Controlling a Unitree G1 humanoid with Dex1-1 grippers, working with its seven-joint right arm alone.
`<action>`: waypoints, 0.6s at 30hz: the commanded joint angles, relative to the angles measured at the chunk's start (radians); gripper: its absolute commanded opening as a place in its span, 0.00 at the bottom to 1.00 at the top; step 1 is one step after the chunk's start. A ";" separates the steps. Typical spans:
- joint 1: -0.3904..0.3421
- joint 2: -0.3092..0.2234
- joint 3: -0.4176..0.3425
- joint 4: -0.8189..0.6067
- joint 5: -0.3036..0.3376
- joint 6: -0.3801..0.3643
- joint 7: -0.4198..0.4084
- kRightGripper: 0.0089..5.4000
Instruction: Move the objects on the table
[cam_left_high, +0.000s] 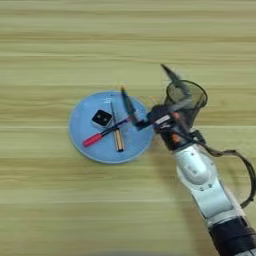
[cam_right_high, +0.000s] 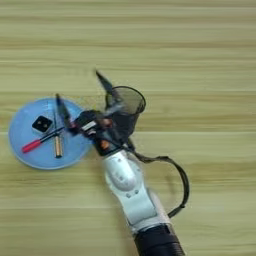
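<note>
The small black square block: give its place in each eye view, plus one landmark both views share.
Left eye view: the small black square block lies left of centre, on the upper left part of the blue plate.
Right eye view: it lies near the left edge, on the same plate.
Shared landmark: the black mesh cup, right of the plate in both.

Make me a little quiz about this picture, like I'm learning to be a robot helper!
1. True or false: the red pen lies on the blue plate.
2. What stands just right of the plate? A) a black mesh cup B) a green bowl C) a book
3. Fill in: the two black fingers of the claw are spread ____.

Key: 1 true; 2 A; 3 apart.
</note>
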 joint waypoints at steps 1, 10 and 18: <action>0.011 -0.033 -0.084 -0.075 0.080 0.048 0.001 0.99; 0.112 -0.058 -0.144 -0.126 0.207 0.096 0.065 0.99; 0.153 -0.049 -0.174 -0.117 0.365 0.177 0.144 0.99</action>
